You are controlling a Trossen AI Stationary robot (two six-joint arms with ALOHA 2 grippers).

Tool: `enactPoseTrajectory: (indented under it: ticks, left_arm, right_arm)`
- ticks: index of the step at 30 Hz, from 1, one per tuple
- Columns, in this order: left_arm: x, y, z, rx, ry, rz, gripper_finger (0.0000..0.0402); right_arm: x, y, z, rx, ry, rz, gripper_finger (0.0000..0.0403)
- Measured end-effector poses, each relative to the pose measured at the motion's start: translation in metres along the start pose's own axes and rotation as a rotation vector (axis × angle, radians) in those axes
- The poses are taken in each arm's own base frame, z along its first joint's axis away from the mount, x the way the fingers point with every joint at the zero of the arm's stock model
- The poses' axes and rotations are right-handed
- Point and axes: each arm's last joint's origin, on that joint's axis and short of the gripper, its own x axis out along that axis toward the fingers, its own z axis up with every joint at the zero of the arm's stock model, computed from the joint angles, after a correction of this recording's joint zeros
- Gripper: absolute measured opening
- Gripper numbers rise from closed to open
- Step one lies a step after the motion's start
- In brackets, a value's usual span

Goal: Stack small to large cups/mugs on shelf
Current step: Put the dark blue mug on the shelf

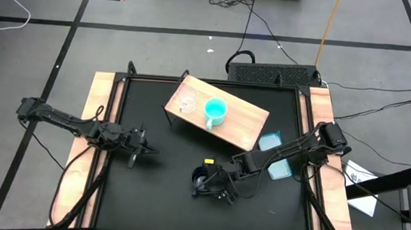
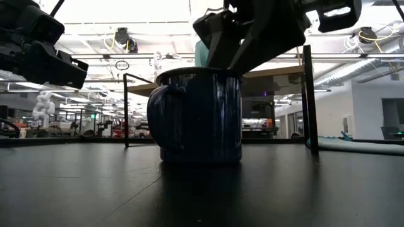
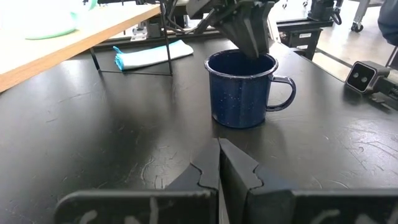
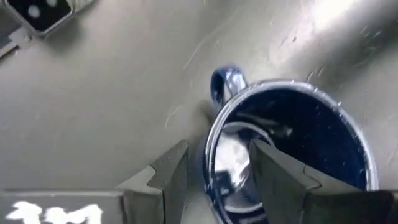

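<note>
The dark blue-black mug (image 2: 202,116) stands upright on its base on the black tabletop, near the front middle (image 1: 202,180). My right gripper (image 4: 217,168) is open and comes down over the mug's rim (image 4: 210,155) beside the handle (image 4: 224,81). One finger is inside the mug and one outside, with gaps showing. The turquoise mug (image 1: 215,110) and the clear cup (image 1: 187,101) stand on the wooden shelf (image 1: 245,125) at the far middle. My left gripper (image 3: 219,149) is shut and empty, above the table left of the mug (image 1: 143,151).
One flat light-blue cloth lies on the table right of the shelf, near my right arm. The shelf's dark legs (image 2: 309,101) stand just behind the mug. Wooden strips (image 1: 101,108) run along the table's left and right sides.
</note>
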Motion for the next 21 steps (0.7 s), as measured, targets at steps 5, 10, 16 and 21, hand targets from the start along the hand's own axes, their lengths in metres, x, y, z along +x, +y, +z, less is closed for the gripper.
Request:
enactPoseTrajectory:
  ticks: [5, 10, 16, 21]
  left_arm:
    - [0.0, 0.0, 0.0, 0.0, 0.0, 0.0, 0.0008]
    - [0.0, 0.0, 0.0, -0.002, 0.0, 0.0, 0.0008]
    - [0.0, 0.0, 0.0, -0.002, 0.0, 0.0, 0.0008]
    - [0.0, 0.0, 0.0, -0.002, 0.0, 0.0, 0.0008]
  right_arm:
    - [0.0044, 0.0023, -0.0075, 0.013, 0.016, 0.005, 0.0161]
    - [0.0045, 0.0023, -0.0078, 0.025, 0.015, 0.004, 0.0161]
    - [0.0045, 0.0023, -0.0078, 0.028, 0.014, 0.004, 0.0161]
    - [0.0045, 0.0023, -0.0078, 0.028, 0.014, 0.004, 0.0161]
